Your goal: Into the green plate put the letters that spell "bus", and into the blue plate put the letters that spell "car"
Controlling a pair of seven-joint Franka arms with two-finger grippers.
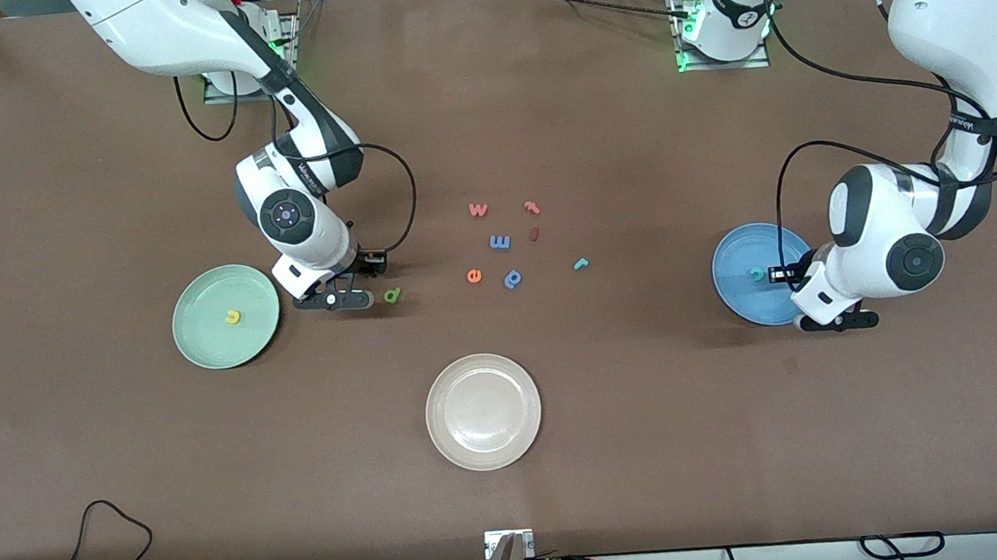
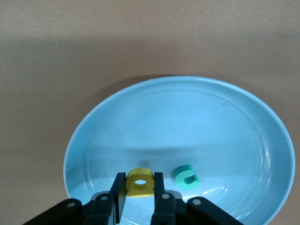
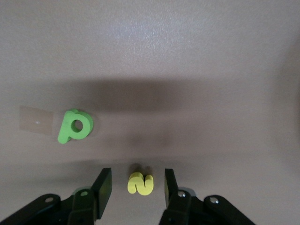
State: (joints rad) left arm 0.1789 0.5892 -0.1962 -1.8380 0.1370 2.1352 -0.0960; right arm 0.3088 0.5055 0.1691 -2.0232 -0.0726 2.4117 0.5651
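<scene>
Front view: green plate (image 1: 197,342) holds yellow "u" (image 1: 234,318) — blue plate (image 2: 225,122) holds teal "c" (image 2: 186,176); left gripper (image 2: 140,199) pinches yellow "a" (image 2: 139,182), right gripper (image 3: 137,190) spread around yellow "s" (image 3: 140,183)

Foam letters (image 1: 501,242): w, m, e.

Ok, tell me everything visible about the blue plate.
The blue plate is round, glossy and shallow with a raised rim, resting flat on the table toward the left arm's end. A teal "c" lies in it. The left claw hangs over it, holding a squarish yellow "a" between its fingers.
</scene>
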